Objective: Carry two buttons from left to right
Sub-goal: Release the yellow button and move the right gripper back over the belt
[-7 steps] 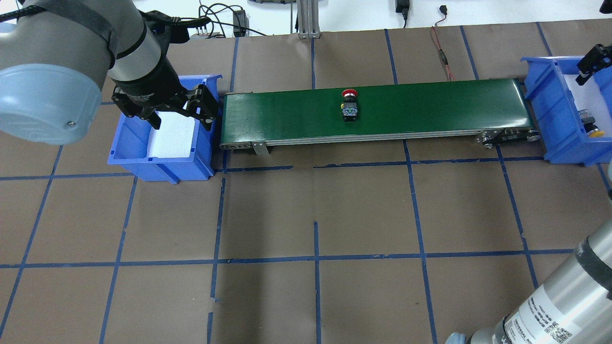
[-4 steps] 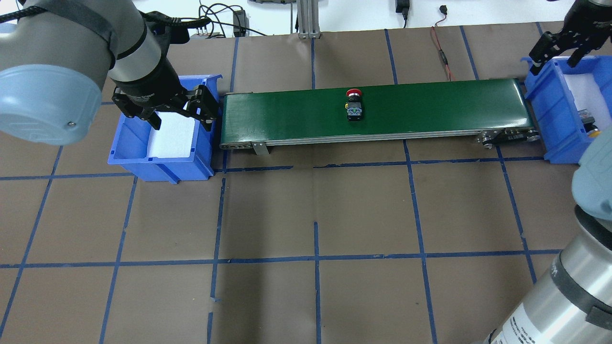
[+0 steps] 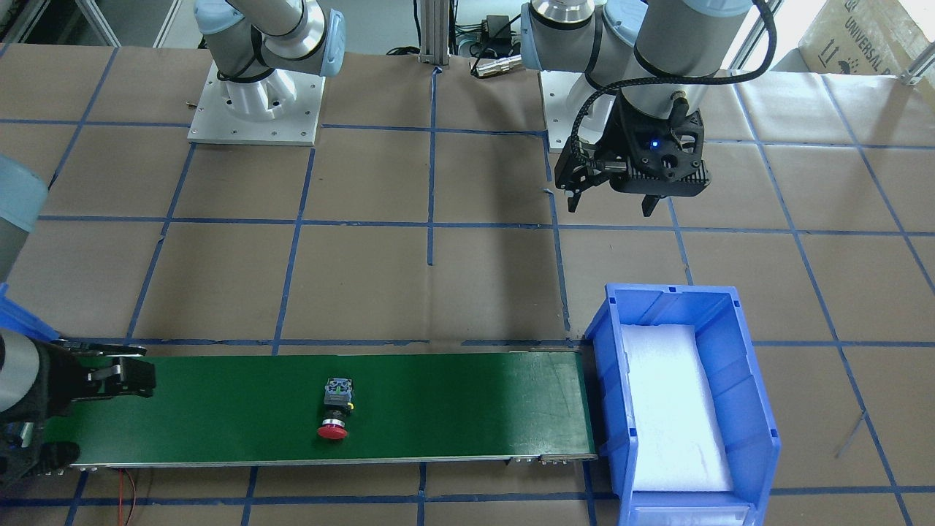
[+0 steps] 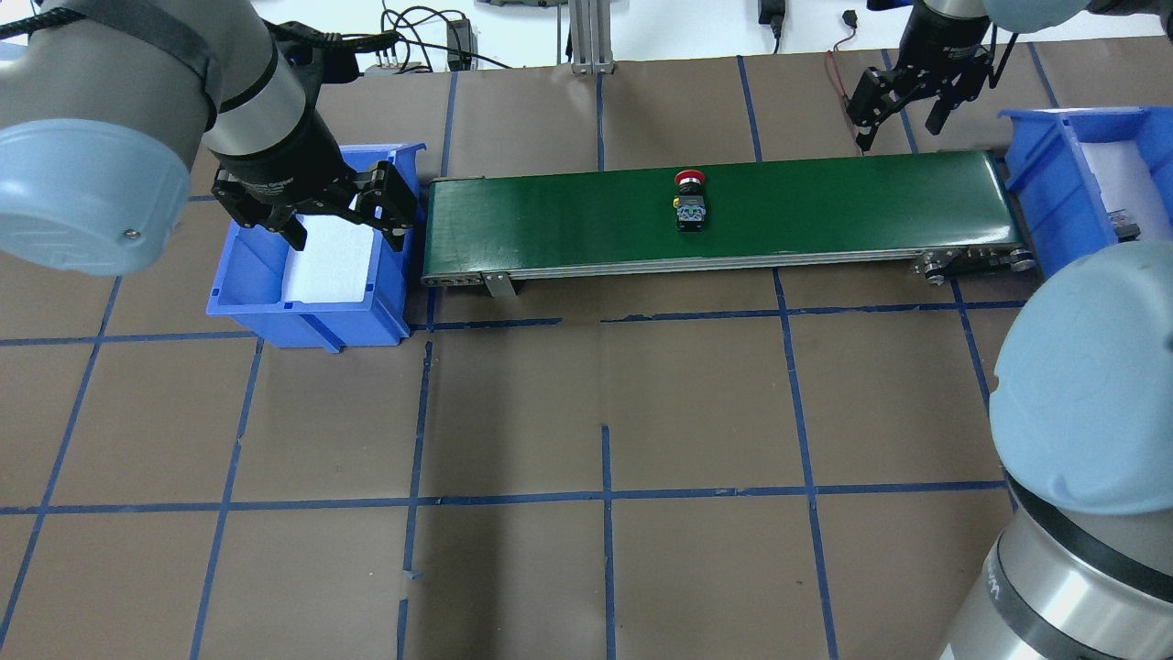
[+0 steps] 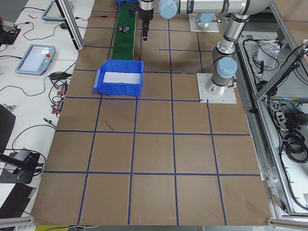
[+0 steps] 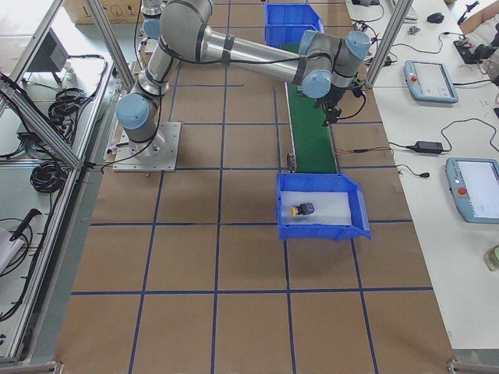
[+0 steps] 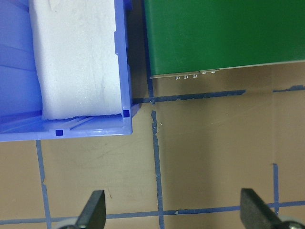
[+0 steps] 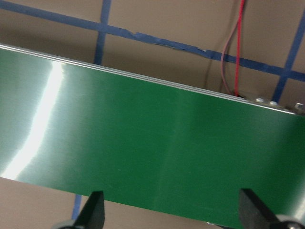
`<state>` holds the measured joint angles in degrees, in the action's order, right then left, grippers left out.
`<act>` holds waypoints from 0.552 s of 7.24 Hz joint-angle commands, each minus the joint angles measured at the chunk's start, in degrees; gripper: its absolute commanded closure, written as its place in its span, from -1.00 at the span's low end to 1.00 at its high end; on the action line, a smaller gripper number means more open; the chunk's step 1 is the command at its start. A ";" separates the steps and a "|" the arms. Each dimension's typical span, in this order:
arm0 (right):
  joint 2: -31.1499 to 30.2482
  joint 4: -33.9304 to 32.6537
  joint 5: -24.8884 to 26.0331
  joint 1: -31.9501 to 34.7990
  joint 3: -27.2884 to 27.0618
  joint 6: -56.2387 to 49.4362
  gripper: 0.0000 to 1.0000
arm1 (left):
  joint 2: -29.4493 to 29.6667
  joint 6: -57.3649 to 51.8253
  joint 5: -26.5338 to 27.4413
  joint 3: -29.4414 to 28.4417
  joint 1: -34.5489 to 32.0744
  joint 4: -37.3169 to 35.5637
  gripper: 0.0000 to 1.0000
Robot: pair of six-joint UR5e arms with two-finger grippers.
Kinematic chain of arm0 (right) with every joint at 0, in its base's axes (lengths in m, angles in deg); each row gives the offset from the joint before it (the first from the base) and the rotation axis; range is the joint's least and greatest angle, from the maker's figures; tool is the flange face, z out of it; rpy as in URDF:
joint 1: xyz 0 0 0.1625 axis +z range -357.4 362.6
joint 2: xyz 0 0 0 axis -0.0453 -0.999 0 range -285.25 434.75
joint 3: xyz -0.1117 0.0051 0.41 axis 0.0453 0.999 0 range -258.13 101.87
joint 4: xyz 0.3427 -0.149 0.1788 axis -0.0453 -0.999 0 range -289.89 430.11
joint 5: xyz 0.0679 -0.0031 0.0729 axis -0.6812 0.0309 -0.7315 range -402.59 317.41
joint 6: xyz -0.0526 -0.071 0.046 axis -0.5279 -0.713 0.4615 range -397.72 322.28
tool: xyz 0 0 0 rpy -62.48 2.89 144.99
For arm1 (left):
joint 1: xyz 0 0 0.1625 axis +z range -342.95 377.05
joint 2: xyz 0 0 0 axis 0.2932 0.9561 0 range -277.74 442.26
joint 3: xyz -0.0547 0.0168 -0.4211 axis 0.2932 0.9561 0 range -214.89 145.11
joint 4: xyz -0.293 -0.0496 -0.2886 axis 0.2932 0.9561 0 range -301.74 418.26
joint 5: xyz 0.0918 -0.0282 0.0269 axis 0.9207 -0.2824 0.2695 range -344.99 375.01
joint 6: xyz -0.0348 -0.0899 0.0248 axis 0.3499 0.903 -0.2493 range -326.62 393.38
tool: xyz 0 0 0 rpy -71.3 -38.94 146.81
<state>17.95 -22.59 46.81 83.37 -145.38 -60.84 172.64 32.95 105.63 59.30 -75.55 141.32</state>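
The red button (image 4: 689,198) lies on its side on the green conveyor belt (image 4: 825,202), about mid-length, and also shows in the front view (image 3: 336,410). The yellow button (image 6: 302,209) lies in the right blue bin (image 6: 355,212). My left gripper (image 4: 346,234) is open and empty, hovering over the floor beside the left blue bin (image 4: 266,286); its wrist view shows the bin's white foam and the belt's end beyond its fingertips (image 7: 93,210). My right gripper (image 4: 903,124) is open and empty above the belt's right part, with the bare belt below it in its wrist view (image 8: 172,210).
The right bin (image 4: 1054,188) abuts the belt's right end, the left bin its left end. A red wire (image 4: 848,101) lies behind the belt near the right gripper. An aluminium post (image 4: 586,37) stands at the back. My right arm's elbow (image 4: 1081,376) covers the near right corner.
My right gripper has swung left from over the right bin to above the belt's right part. The red button has drifted a little right along the belt. The left gripper has stayed put.
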 commanded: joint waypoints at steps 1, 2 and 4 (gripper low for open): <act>-0.50 -2.91 -3.09 0.71 -4.61 3.23 -0.98 | 2.07 -0.02 0.51 -2.42 0.32 1.47 -1.00; -1.37 -5.54 -3.18 1.66 -6.90 6.65 -0.98 | 3.22 -0.02 0.43 -4.61 0.32 4.10 -1.00; -2.44 -10.82 -3.01 5.62 -9.90 12.63 -0.98 | 6.29 -0.02 0.43 -8.66 -0.29 4.82 -1.00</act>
<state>15.96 -30.44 43.81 87.11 -153.47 -51.56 177.34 32.94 106.05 52.76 -75.52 145.40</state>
